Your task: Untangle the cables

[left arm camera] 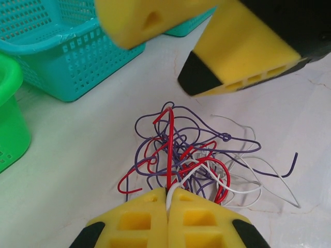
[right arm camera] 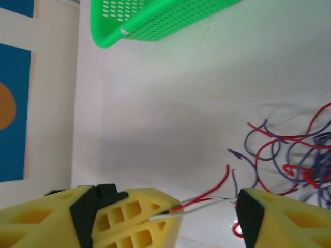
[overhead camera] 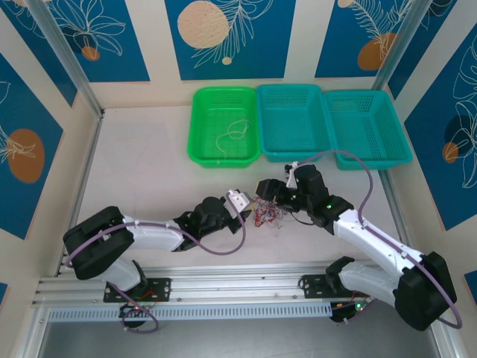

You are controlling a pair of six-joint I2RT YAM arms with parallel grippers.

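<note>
The cables lie as a small tangle of red, purple and white wires on the table between the two arms. My left gripper is shut at the tangle's near edge, pinching a white wire and a red wire between its yellow fingers; from above it sits just left of the tangle. My right gripper hangs open over the far side of the tangle, its yellow fingers apart and holding nothing. In the right wrist view, the red and white wire ends stick out of the left gripper's shut tips.
A green basket at the back holds a loose beige wire. Two teal baskets stand to its right, close behind the right gripper. Lilac arm cables loop beside both arms.
</note>
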